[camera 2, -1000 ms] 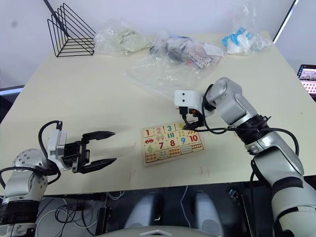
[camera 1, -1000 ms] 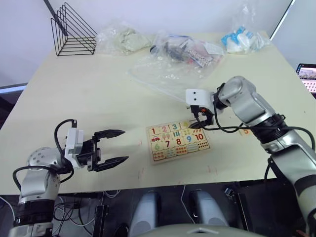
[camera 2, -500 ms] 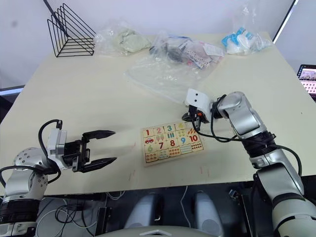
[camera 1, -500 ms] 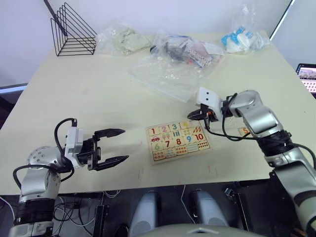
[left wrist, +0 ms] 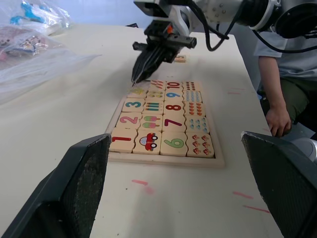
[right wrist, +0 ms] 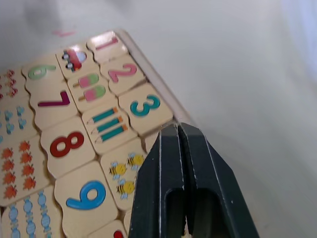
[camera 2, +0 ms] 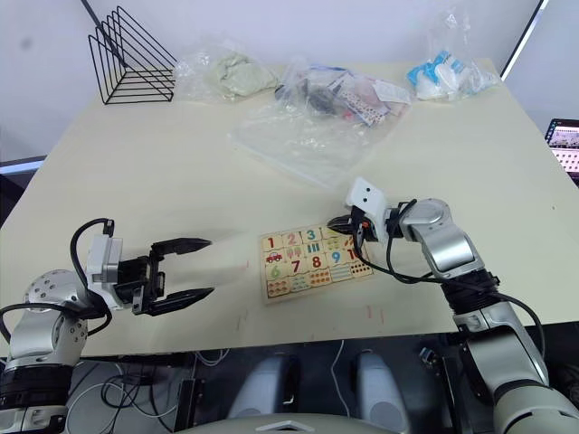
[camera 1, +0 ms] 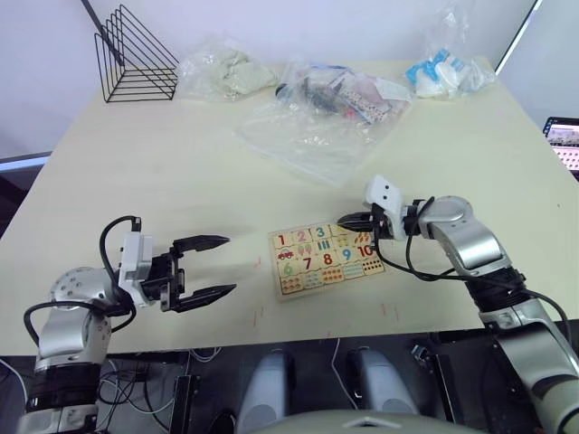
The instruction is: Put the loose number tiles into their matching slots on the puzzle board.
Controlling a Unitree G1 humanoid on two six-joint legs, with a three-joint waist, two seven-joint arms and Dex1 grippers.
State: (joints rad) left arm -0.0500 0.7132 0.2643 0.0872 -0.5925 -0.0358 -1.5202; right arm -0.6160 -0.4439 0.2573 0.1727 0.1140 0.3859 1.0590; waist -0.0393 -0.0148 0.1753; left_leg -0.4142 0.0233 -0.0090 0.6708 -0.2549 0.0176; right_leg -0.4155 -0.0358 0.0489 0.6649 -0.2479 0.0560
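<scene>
The puzzle board (camera 1: 326,259) lies flat on the pale worktop (camera 1: 181,172), near its front edge and slightly turned. In the board's top row, tile 1 (left wrist: 123,139), tile 2 (left wrist: 129,119) and the green tile 3 (left wrist: 134,104) sit in their slots, and a yellow-marked tile (left wrist: 139,92) lies next to the 3, under the right gripper's tips. Below them run the picture pieces and the numbers 6 to 10 with their dot patterns.

The right gripper (camera 1: 345,221) reaches in from the right with its two black fingers pressed together, nothing between them, the tips poised over the far edge of the board beside the 3. The right wrist view shows the closed fingers (right wrist: 171,163) covering the slot next to the 3.

One loose tile (left wrist: 180,59) lies on the worktop beyond the board, apart from it; its digit cannot be read.

The left gripper (camera 1: 212,268) hangs above the worktop to the left of the board, well apart from it, spread wide and empty.

At the back of the worktop stand a black wire rack (camera 1: 136,56) and several clear plastic bags (camera 1: 317,113).
</scene>
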